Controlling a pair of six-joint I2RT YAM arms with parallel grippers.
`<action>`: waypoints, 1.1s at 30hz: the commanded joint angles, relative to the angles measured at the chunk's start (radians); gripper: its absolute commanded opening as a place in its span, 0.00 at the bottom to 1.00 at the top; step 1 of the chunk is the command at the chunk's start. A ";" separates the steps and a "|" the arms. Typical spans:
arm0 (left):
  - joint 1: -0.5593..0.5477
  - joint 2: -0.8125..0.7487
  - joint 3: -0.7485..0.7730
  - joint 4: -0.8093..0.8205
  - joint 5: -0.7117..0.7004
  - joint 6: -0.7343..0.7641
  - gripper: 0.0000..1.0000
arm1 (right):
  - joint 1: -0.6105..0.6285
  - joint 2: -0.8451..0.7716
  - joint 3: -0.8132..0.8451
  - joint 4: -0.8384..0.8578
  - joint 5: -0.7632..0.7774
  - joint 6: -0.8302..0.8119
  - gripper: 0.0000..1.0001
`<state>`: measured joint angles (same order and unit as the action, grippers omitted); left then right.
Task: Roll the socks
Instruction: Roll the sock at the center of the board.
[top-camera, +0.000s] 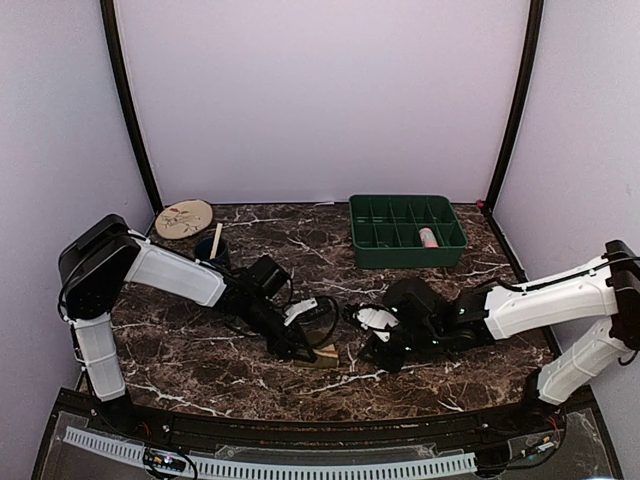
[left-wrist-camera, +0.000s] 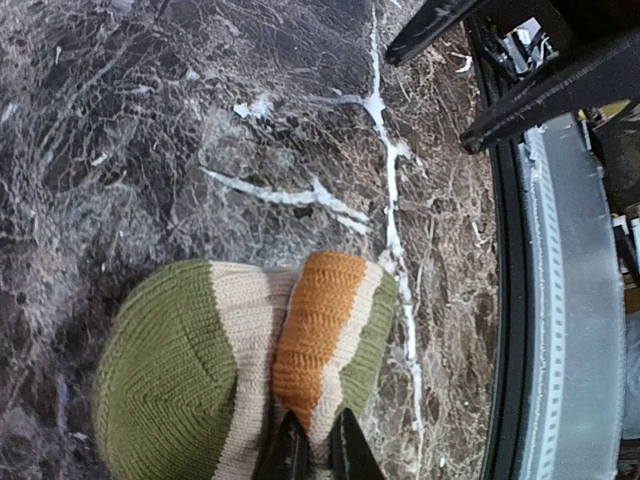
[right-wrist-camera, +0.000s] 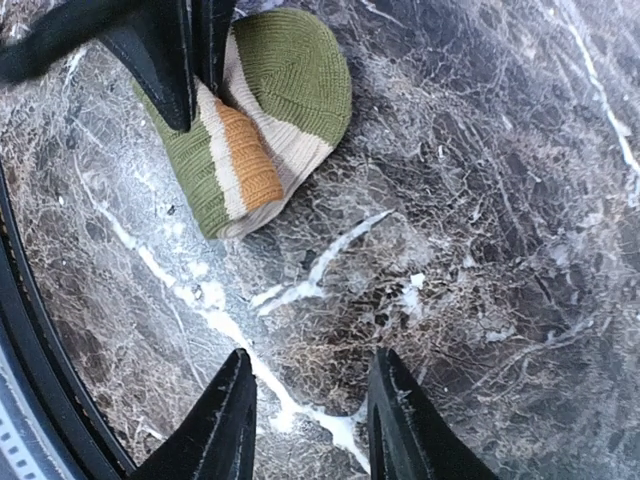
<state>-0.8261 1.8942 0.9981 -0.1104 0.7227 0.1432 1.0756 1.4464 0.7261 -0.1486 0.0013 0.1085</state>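
Left end effector (left-wrist-camera: 320, 420) clamped on the green-cream-orange sock (left-wrist-camera: 230, 370), down on the table (right-wrist-camera: 480, 200) — right end effector (right-wrist-camera: 310, 400) (jaws apart, empty) is just beside it, sock ahead and left of its tips, lying slantwise.

A dark marble bench (top-camera: 200, 350) with white veins carries a green divided tray (top-camera: 405, 258) at its far right. At the far left lies a round beige patterned plate (top-camera: 184, 218). Just beside it stands a dark cup (top-camera: 211, 252) with a pale stick (top-camera: 217, 238).
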 joint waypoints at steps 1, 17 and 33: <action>0.021 0.055 -0.034 -0.176 0.071 -0.030 0.00 | 0.077 -0.042 -0.030 0.088 0.202 -0.084 0.35; 0.077 0.102 -0.009 -0.271 0.134 -0.004 0.00 | 0.272 0.212 0.147 0.151 0.320 -0.301 0.37; 0.092 0.112 -0.015 -0.269 0.142 -0.004 0.00 | 0.284 0.312 0.233 0.116 0.251 -0.381 0.41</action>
<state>-0.7376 1.9621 1.0138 -0.2859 0.9684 0.1265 1.3495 1.7344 0.9298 -0.0326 0.2764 -0.2466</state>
